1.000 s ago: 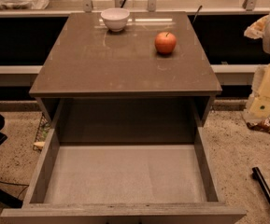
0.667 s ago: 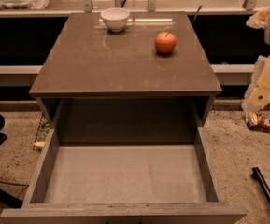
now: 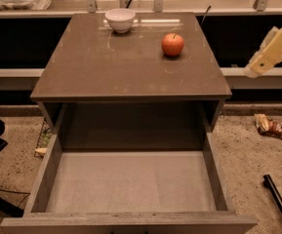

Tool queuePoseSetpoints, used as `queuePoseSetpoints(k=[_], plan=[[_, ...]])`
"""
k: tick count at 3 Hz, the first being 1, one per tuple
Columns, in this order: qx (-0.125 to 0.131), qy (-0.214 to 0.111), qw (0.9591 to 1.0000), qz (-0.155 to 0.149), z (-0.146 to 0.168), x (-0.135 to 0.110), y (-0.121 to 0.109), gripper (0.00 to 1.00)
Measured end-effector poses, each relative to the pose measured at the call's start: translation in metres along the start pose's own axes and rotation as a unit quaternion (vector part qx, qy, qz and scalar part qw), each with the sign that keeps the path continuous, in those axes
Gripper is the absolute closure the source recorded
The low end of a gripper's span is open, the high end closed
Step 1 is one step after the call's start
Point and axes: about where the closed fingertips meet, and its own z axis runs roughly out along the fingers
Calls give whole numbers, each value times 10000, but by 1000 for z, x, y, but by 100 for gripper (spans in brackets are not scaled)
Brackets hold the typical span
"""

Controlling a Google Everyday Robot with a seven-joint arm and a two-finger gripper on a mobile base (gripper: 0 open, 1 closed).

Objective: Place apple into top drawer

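A small red-orange apple (image 3: 172, 44) with a short dark stem stands on the brown cabinet top (image 3: 111, 67), toward its back right. The top drawer (image 3: 130, 182) is pulled fully out toward me, its pale grey floor bare. My gripper (image 3: 270, 52) is a pale cream shape at the right edge of the view, to the right of the cabinet and level with its top. It is well apart from the apple and holds nothing that I can see.
A white bowl (image 3: 120, 19) stands at the back of the cabinet top, left of the apple. Crumpled wrappers (image 3: 271, 126) lie on the speckled floor to the right. A dark rod (image 3: 279, 201) lies at the lower right. A railing runs behind the cabinet.
My gripper has moved back along the right edge, from beside the cabinet's front corner. The apple, bowl and drawer have not moved.
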Motion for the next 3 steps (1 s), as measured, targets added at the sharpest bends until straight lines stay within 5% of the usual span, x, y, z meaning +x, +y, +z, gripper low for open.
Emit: queuePoseSetpoints(k=[1, 2, 3], plan=[[365, -750, 9951, 527, 27, 2, -37, 0], [547, -1704, 9770, 1160, 67, 1, -60, 0], [635, -2608, 9490, 1652, 100, -14, -65, 0]])
